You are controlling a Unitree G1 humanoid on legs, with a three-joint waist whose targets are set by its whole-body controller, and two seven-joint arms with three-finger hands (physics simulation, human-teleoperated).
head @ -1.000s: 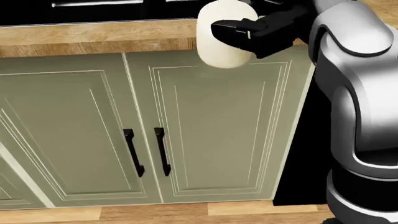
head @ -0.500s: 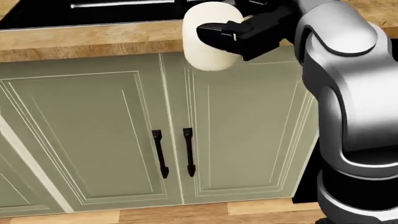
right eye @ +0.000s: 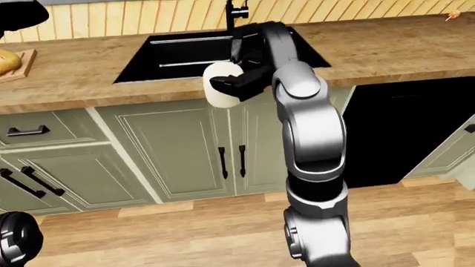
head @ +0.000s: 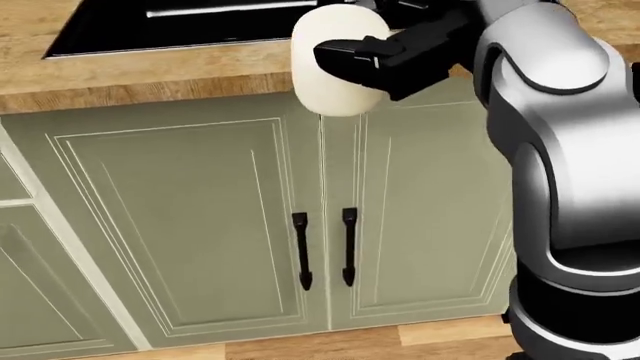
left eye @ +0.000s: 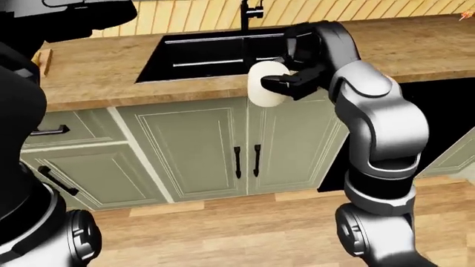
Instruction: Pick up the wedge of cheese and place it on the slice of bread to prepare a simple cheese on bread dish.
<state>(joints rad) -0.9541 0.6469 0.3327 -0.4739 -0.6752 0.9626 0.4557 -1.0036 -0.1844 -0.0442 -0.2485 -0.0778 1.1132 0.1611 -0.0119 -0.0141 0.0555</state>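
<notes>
The right hand (head: pixel 375 56) grips the cheese (head: pixel 335 60), black fingers (head: pixel 350 54) wrapped round its pale, rounded body. It shows here as a cream cylinder-like lump more than a wedge. In the head view it hangs at the top, just over the edge of the wooden table (left eye: pixel 96 72), above the seam of two green cabinet doors (head: pixel 180 225) with their pair of black handles (head: pixel 301 251). In the left-eye view, the cheese sits right at the table's near lip, just below the black sink (left eye: pixel 200 53), with a dark faucet (left eye: pixel 245 14) rising above it. The silver right arm (left eye: pixel 378 117) bends up from the lower right and reaches leftward to the cheese.

In the right-eye view, the bread (right eye: pixel 7 60) lies on a small board (right eye: pixel 20 62) at the far left of the table, well apart from the cheese. Wood floor (right eye: pixel 185 228) runs along the bottom. The left arm (left eye: pixel 22 139) fills the left edge of the left-eye view as a dark mass; I cannot tell how its hand stands.
</notes>
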